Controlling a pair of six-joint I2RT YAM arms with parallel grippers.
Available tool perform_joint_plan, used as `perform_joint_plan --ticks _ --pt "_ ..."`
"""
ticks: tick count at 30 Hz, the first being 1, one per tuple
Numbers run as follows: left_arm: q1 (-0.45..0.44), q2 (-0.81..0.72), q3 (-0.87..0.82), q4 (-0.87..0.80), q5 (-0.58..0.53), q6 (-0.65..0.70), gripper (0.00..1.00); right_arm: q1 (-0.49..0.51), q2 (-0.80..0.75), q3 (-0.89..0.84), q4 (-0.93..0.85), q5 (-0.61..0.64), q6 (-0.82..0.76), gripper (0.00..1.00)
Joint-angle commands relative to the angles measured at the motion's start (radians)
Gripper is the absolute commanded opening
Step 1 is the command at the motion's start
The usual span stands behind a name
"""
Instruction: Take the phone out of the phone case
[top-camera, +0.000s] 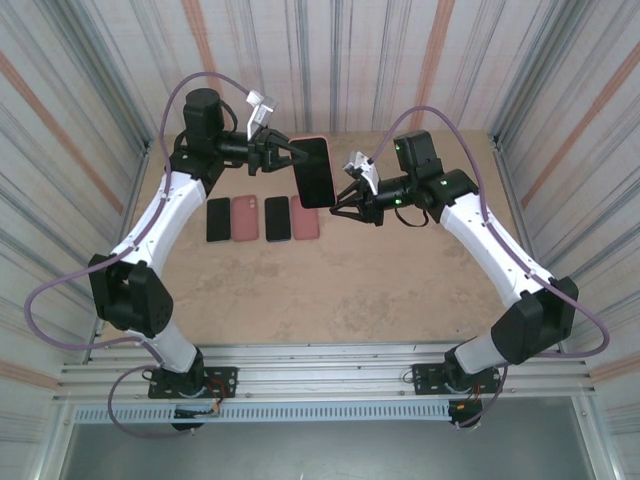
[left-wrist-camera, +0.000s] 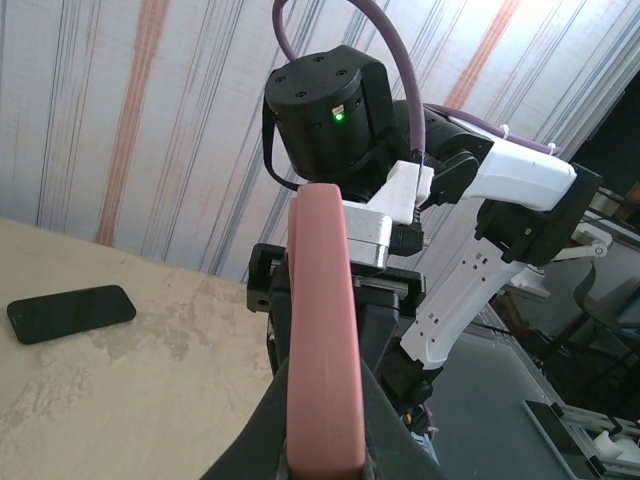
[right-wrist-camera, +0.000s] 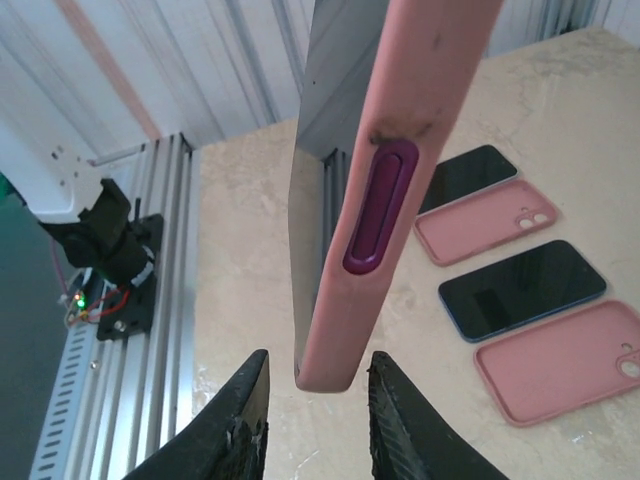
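A phone in a pink phone case (top-camera: 315, 170) hangs in the air above the back of the table. My left gripper (top-camera: 283, 152) is shut on its left edge; in the left wrist view the pink case (left-wrist-camera: 325, 330) is pinched between the black fingers of the left gripper (left-wrist-camera: 325, 400). My right gripper (top-camera: 340, 205) is at the case's near lower corner. In the right wrist view the phone's grey face (right-wrist-camera: 325, 90) and the pink case (right-wrist-camera: 400, 130) hang between the jaws of the right gripper (right-wrist-camera: 318, 385), which stand open with a gap on each side.
On the table below lie a black phone (top-camera: 218, 220), an empty pink case (top-camera: 245, 218), another black phone (top-camera: 277, 218) and a second pink case (top-camera: 305, 222). Striped walls close in the table. An aluminium rail (right-wrist-camera: 160, 300) runs along the near edge.
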Motion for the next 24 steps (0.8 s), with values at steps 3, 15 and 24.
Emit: perform_joint_plan --ticks 3,15,24 --pt "0.003 -0.022 0.013 0.006 0.024 0.016 0.00 0.010 0.026 0.043 -0.068 -0.044 -0.045 0.23" --pt "-0.012 -0.012 0.007 0.023 0.059 -0.019 0.00 0.026 0.026 0.059 -0.049 -0.040 -0.035 0.17" --pt "-0.024 -0.007 0.009 0.046 0.086 -0.068 0.00 0.042 0.032 0.102 -0.155 0.008 -0.093 0.11"
